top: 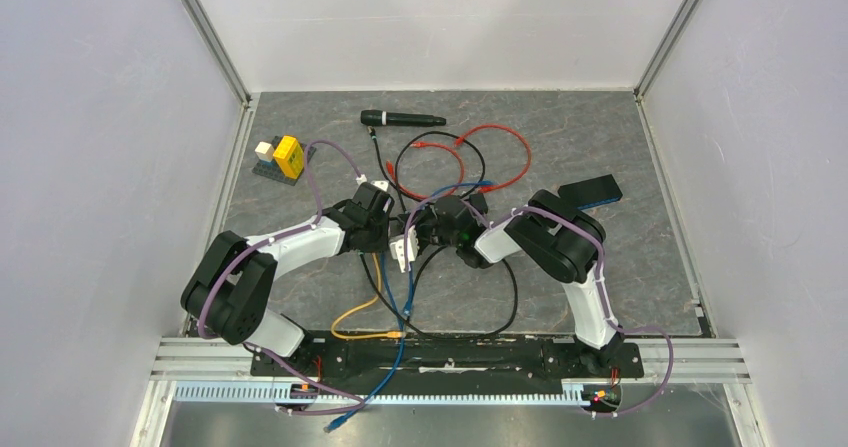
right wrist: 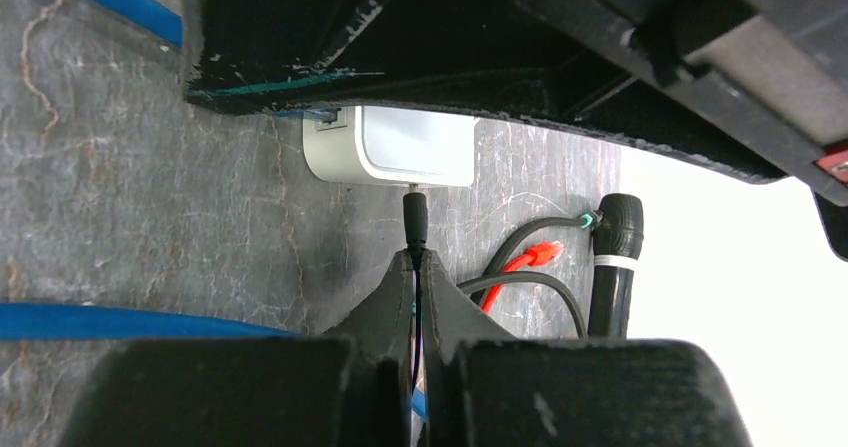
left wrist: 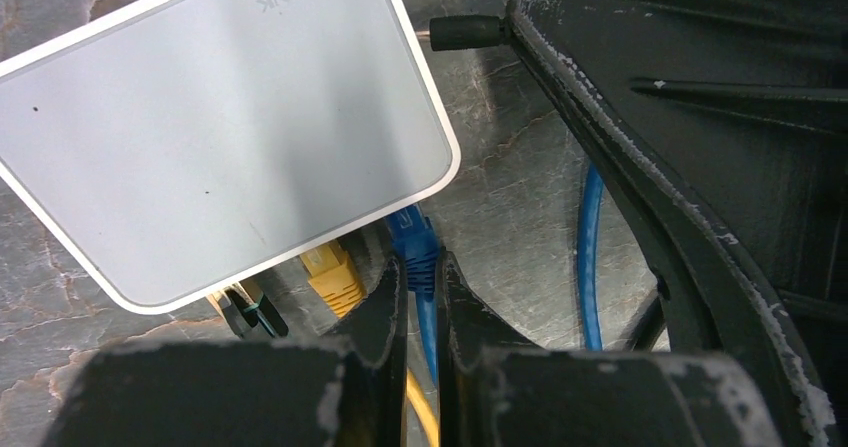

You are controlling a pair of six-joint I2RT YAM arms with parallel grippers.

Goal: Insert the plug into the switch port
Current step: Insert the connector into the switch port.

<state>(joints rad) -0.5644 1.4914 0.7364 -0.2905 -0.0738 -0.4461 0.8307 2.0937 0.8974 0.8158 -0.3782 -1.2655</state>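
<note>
The pale grey-white switch point(left wrist: 220, 127) lies flat on the table; it is hidden under the grippers in the top view point(top: 403, 251). My left gripper point(left wrist: 422, 262) is shut on a blue plug point(left wrist: 412, 239). The plug's front end meets the switch's long edge beside a seated yellow plug point(left wrist: 330, 272); I cannot tell how deep it sits. My right gripper point(right wrist: 417, 257) is shut on a black barrel plug point(right wrist: 414, 219), whose tip touches the switch's short edge point(right wrist: 390, 147). In the top view the left gripper point(top: 392, 231) and right gripper point(top: 430, 229) meet over the switch.
A thin black lead point(left wrist: 245, 309) also enters the long edge. Blue point(left wrist: 590, 257), yellow point(top: 365, 317), red point(top: 490, 157) and black point(top: 500, 297) cables lie looped around. A black cylinder point(top: 403, 119) lies at the back, a yellow block point(top: 288, 155) back left, a black flat piece point(top: 590, 189) right.
</note>
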